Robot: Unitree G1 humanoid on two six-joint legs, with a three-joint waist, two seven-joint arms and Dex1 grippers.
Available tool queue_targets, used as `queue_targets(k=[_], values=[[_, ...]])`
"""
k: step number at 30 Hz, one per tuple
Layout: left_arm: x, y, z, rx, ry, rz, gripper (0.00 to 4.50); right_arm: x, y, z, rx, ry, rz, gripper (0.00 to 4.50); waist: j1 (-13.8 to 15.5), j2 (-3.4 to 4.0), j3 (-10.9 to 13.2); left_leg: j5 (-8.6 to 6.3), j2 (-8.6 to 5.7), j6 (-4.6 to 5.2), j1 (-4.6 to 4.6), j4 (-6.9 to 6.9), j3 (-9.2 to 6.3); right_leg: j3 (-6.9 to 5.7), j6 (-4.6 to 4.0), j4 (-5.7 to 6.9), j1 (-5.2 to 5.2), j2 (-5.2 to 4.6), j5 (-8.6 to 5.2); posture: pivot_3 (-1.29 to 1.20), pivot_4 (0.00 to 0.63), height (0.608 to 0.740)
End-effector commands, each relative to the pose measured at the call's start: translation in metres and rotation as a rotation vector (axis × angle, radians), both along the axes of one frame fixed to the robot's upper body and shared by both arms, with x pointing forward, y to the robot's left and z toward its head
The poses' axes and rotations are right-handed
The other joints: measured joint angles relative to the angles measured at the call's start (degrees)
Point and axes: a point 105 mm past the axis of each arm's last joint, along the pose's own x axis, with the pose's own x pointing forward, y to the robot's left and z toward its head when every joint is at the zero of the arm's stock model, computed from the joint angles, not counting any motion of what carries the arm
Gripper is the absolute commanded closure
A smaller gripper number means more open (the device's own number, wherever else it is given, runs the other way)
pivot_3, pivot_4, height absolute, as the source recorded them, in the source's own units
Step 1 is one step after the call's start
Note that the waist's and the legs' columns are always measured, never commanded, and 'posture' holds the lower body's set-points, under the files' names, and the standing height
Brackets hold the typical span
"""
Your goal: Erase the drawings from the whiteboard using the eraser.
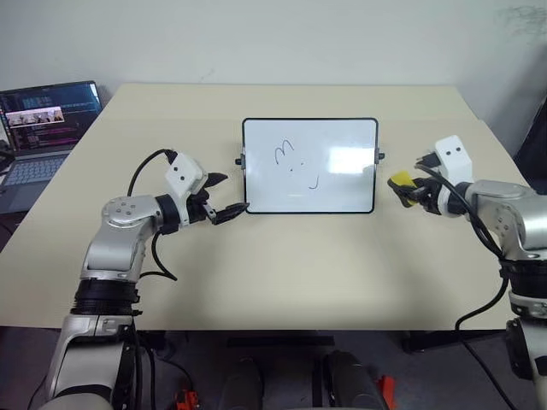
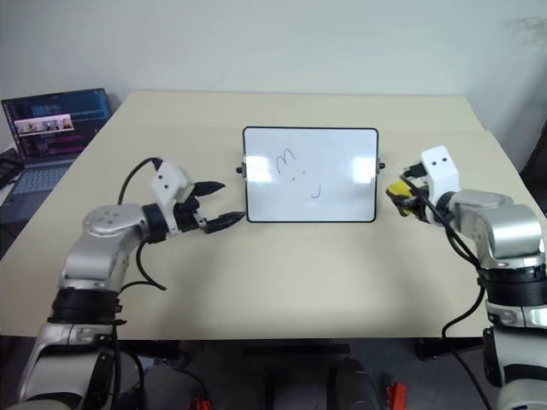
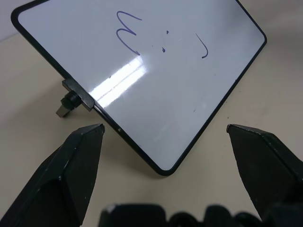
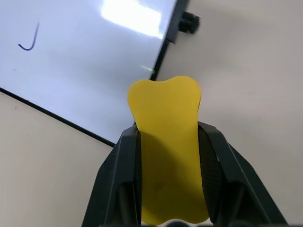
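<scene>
On the pale surface [image 1: 282, 273], toward its far middle, the whiteboard [image 1: 342, 184] stands tilted back in its thin black frame, with a black knob at each side. Its drawings [image 1: 291, 162], a few thin dark squiggles and a hook-shaped curve, sit around the middle of the white face. Near the board's lower left corner, the left gripper [image 1: 224, 197] hangs with its two black fingers spread wide and nothing between them; in the left wrist view that corner lies in the gap between the fingers. Just beside the board's right edge, the right gripper [image 1: 408, 187] is clamped on the eraser [image 4: 165, 142], a yellow block whose end juts out past the fingertips toward the frame. A laptop [image 1: 38, 137] with a lit screen sits at the far left
</scene>
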Motion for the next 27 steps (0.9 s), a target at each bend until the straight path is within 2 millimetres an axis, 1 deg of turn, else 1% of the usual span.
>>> queue_targets(k=[1,2,3,6,7,9,12,13,14,16,18,20,22,27], values=[[-0.002,-0.003,0.019,-0.011,-0.074,0.002,0.00,0.005,0.009,0.020,-0.012,-0.082,0.037,3.26,0.13,0.00,0.00,0.00,0.00,0.00,-0.01,0.00,0.00,0.00,-0.01,-0.01,0.00,0.00,0.00,0.00,0.150,0.740],[-0.001,-0.003,0.020,-0.014,-0.076,0.006,0.00,0.006,0.014,0.024,-0.014,-0.107,0.059,3.26,0.24,0.00,0.00,0.00,0.00,0.00,-0.01,0.00,0.00,0.00,-0.01,-0.01,0.00,0.00,0.01,0.00,0.150,0.740],[-0.002,-0.002,0.020,-0.022,-0.068,0.017,0.00,0.009,0.023,0.036,-0.050,-0.186,0.095,3.26,0.24,0.00,0.00,0.00,0.00,0.00,-0.01,0.00,0.00,0.00,-0.02,0.00,-0.01,0.00,0.01,0.00,0.150,0.740],[-0.004,0.004,0.016,0.005,-0.056,0.028,0.00,0.014,0.063,0.077,-0.074,-0.391,0.219,3.26,-0.70,0.06,0.04,0.00,0.01,0.00,0.00,0.00,0.03,0.01,-0.01,0.02,-0.05,0.00,0.01,0.00,0.150,0.740],[-0.004,0.004,0.015,0.009,-0.055,0.029,0.00,0.015,0.076,0.085,-0.070,-0.428,0.253,3.27,-1.07,0.09,0.05,0.00,0.02,0.00,0.02,-0.01,0.03,0.01,-0.01,0.03,-0.06,0.01,0.01,0.00,0.150,0.740],[-0.003,0.004,0.014,0.018,-0.053,0.028,0.00,0.017,0.101,0.095,-0.073,-0.477,0.314,3.27,-1.21,0.09,0.05,0.00,0.03,0.00,0.02,-0.02,0.03,0.01,-0.01,0.08,-0.09,0.02,0.01,0.00,0.150,0.740],[-0.001,-0.001,0.013,0.030,-0.049,0.019,0.00,0.025,0.142,0.099,-0.061,-0.507,0.373,3.27,-1.16,0.08,0.04,0.00,0.04,0.00,0.05,-0.03,0.00,-0.01,-0.04,0.18,-0.09,0.03,0.01,0.00,0.150,0.740],[0.000,-0.002,0.009,0.055,-0.043,0.017,0.00,0.034,0.156,0.092,-0.114,-0.513,0.359,3.27,-1.12,0.08,0.04,0.00,0.04,0.00,0.05,-0.03,0.00,-0.01,-0.04,0.22,-0.09,0.03,0.01,0.00,0.150,0.740],[0.000,-0.003,0.007,0.073,-0.039,0.015,0.00,0.040,0.164,0.088,-0.159,-0.521,0.348,3.27,-1.10,0.08,0.04,0.00,0.02,0.00,0.06,-0.01,-0.01,-0.01,-0.05,0.30,-0.10,0.03,0.01,0.00,0.150,0.740],[0.001,-0.002,0.005,0.078,-0.042,0.023,0.00,0.052,0.184,0.078,-0.170,-0.508,0.322,3.27,-1.08,0.08,0.04,0.00,0.01,-0.01,0.07,0.00,-0.02,-0.01,-0.07,0.41,-0.13,0.02,0.01,0.00,0.150,0.740],[0.000,-0.001,0.007,0.069,-0.046,0.026,0.00,0.061,0.198,0.072,-0.161,-0.489,0.293,3.27,-0.92,0.07,0.05,0.01,0.01,-0.01,0.05,-0.01,-0.06,-0.04,-0.10,0.50,-0.19,0.02,0.00,0.00,0.150,0.740],[0.000,-0.001,0.008,0.066,-0.047,0.026,0.00,0.067,0.204,0.068,-0.161,-0.482,0.280,3.27,-0.73,0.07,0.06,0.01,0.00,-0.01,0.02,-0.01,-0.12,-0.10,-0.12,0.53,-0.20,0.02,0.00,0.00,0.150,0.740],[0.000,-0.002,0.008,0.064,-0.047,0.023,0.00,0.073,0.205,0.067,-0.191,-0.494,0.261,3.27,-0.71,0.07,0.06,0.01,-0.02,-0.01,0.00,-0.02,-0.14,-0.13,-0.12,0.51,-0.20,0.01,-0.01,0.00,0.150,0.740],[-0.004,-0.005,0.007,0.055,-0.041,0.013,0.00,0.085,0.206,0.073,-0.222,-0.504,0.201,3.27,-1.08,0.07,0.06,0.01,-0.01,-0.01,0.02,-0.07,-0.16,-0.14,-0.16,0.60,-0.27,0.02,-0.03,0.00,0.150,0.740]])
